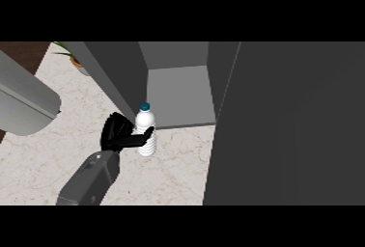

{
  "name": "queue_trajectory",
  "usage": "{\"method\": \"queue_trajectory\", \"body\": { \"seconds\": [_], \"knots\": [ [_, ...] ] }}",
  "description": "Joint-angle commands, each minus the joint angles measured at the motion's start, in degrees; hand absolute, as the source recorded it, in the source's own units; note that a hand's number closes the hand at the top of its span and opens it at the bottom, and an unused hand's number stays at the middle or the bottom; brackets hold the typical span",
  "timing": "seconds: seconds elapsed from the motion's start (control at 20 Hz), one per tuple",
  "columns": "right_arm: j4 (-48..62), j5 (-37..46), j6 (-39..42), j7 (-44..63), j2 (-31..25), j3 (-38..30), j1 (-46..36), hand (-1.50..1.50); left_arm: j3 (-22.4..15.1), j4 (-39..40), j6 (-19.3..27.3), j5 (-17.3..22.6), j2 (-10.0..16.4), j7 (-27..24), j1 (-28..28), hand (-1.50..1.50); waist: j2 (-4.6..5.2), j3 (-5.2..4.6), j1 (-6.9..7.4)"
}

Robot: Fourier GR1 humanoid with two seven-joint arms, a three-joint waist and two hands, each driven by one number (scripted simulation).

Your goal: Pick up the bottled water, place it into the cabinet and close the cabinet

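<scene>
At the cabinet's mouth: bottle in hand

Nearest, the left hand (118,134) curls round the upright bottled water (145,119), over the pale marbled counter (171,169). Just beyond, the grey cabinet (178,89) stands open, its dark door (285,120) at right. A potted plant (69,54) sits far left.

Mid of bottle (145,118) hidden by left hand (116,134). Plant (66,52) mostly behind cabinet (114,72) wall, cut at top. Grey rounded shape (25,106) cut by left edge, can't ID. Door (292,125) hides counter (43,159) at right.
</scene>
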Motion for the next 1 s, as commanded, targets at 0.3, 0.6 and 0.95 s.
{"method": "queue_trajectory", "body": {
  "seconds": [0.3,0.6,0.95],
  "knots": [
    [1.29,-7.05,2.52,0.31,-2.73,-4.55,-1.34,-1.50,-2.14,-3.02,14.32,1.14,-5.39,6.65,-14.89,1.50,1.31,-1.06,-3.92],
    [4.12,-9.81,5.22,-0.52,-3.84,-5.67,-1.75,-1.50,-3.69,-3.30,19.53,0.47,-5.41,6.26,-14.46,1.50,1.90,-1.01,-3.94],
    [5.66,-12.16,5.58,0.28,-5.94,-8.68,-2.70,-1.50,-3.80,-3.91,23.80,0.74,-5.42,6.24,-13.77,1.50,2.09,-1.13,-3.84]
  ]
}}
